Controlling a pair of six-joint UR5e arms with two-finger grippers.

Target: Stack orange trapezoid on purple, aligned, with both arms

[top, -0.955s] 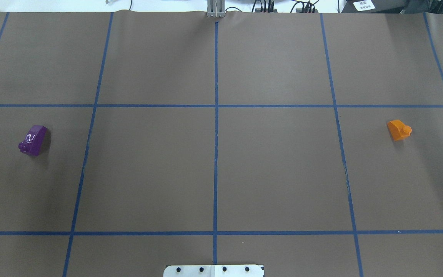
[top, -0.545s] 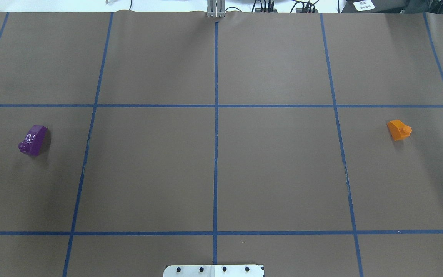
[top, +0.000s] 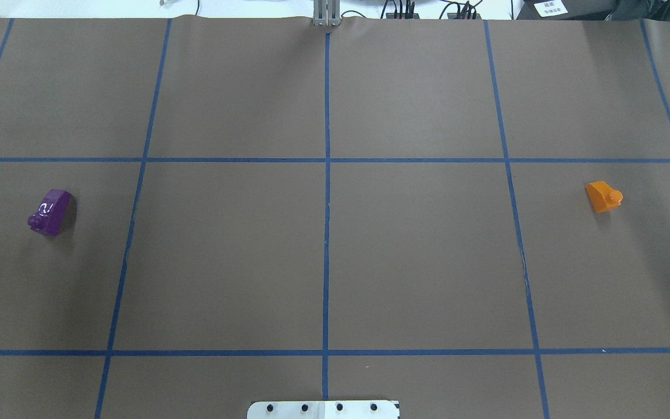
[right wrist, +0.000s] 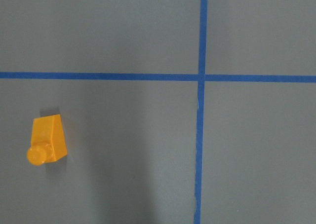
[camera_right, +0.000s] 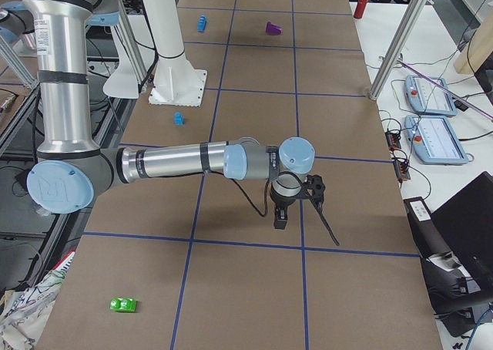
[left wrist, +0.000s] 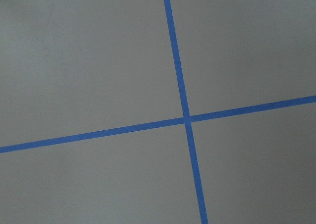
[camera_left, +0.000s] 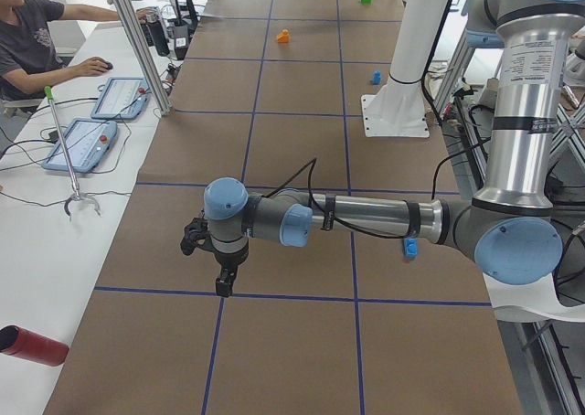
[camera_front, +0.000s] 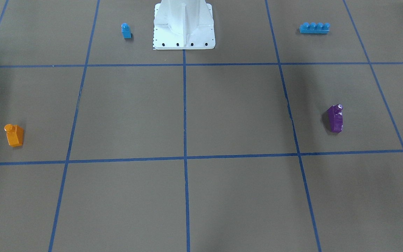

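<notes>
While nothing is stacked yet, the orange trapezoid (right wrist: 47, 137) lies on the desk (top: 416, 256) below the right end effector (camera_right: 280, 223), and the purple (top: 50, 212) sits well apart from it, outside the left end effector's (camera_left: 223, 287) wrist view; pickup and alignment remain. Whether either end effector is apart or together cannot be told. Blue tape lines (top: 327, 233) grid the brown desk; an operator (camera_left: 37, 40) sits alongside.

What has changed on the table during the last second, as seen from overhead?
Nothing visibly changed. The purple brick and the orange brick lie in the same places as before, far apart and not held.
</notes>
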